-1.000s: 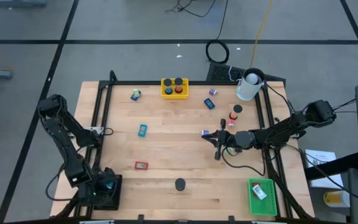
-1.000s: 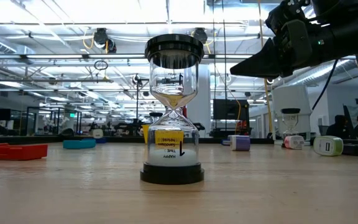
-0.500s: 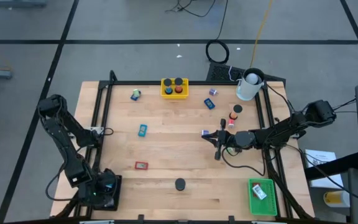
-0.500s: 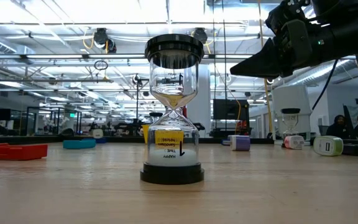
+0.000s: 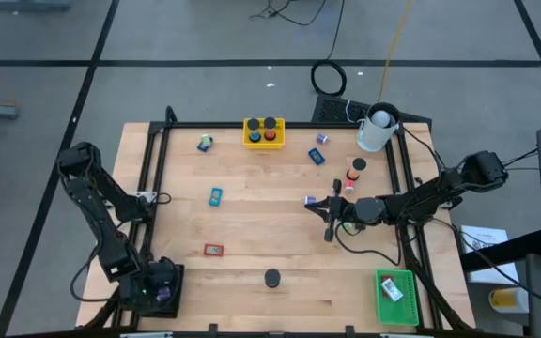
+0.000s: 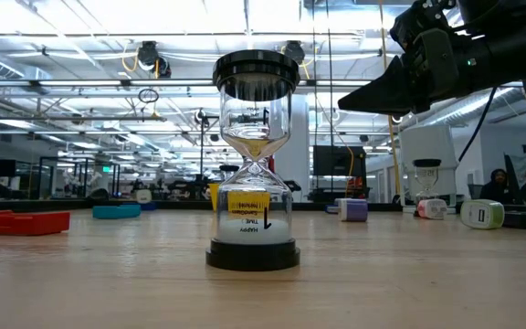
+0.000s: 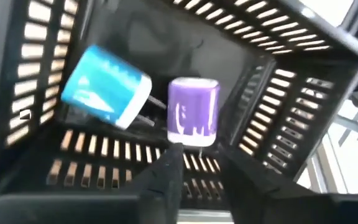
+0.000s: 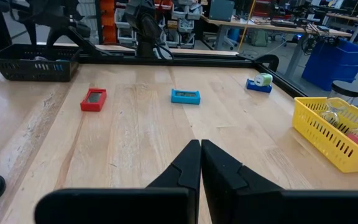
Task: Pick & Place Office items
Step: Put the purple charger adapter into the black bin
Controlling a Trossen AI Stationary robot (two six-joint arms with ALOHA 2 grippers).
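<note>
My left gripper (image 5: 158,284) hangs over the black mesh tray (image 7: 278,81) at the table's near left corner, pointing steeply down, fingers a little open. Inside the tray lie a purple-and-white block (image 7: 193,111) and a blue-and-white block (image 7: 107,87). My right gripper (image 8: 200,155) is shut on nothing, held level above the table's middle right (image 5: 329,228). Small office items lie loose on the wood: a blue block (image 5: 215,196), a red block (image 5: 213,250) and a black-capped hourglass (image 6: 254,174) standing near the front edge. My left gripper has one fingertip (image 7: 173,155) right at the white end (image 7: 188,138) of the purple block, coming from above; I cannot tell whether it touches. The block lies on the tray's floor, not between the fingers.
A yellow tray (image 5: 264,132) with black caps stands at the far edge, a white cup (image 5: 376,130) at the far right corner and a green tray (image 5: 395,296) at the near right corner. More small items (image 5: 316,157) lie between the yellow tray and my right arm.
In the high view a purple block now shows in the black tray beside my left gripper, where none showed before. Both arms have stayed in place.
</note>
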